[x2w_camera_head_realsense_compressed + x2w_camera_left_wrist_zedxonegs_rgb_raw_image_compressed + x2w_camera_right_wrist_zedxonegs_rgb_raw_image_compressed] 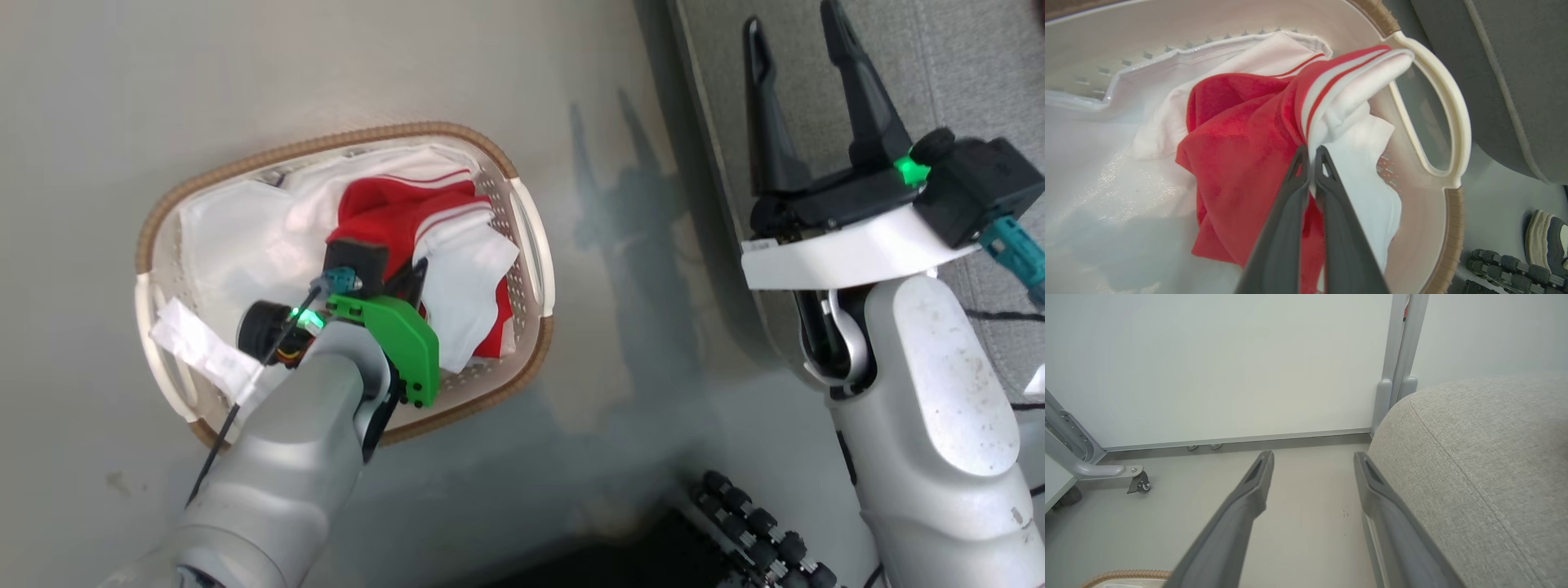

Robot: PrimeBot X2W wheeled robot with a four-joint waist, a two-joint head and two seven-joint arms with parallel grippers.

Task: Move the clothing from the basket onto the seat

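Centre frame, the left claw pressed together, pinching the red-and-white striped clothing inside the oval white perforated plastic basket; right claw spread, upper right.

The grey floor bears the basket near the seat.

clothing: soft cloth | basket: perforated plastic | seat: matt woven fabric
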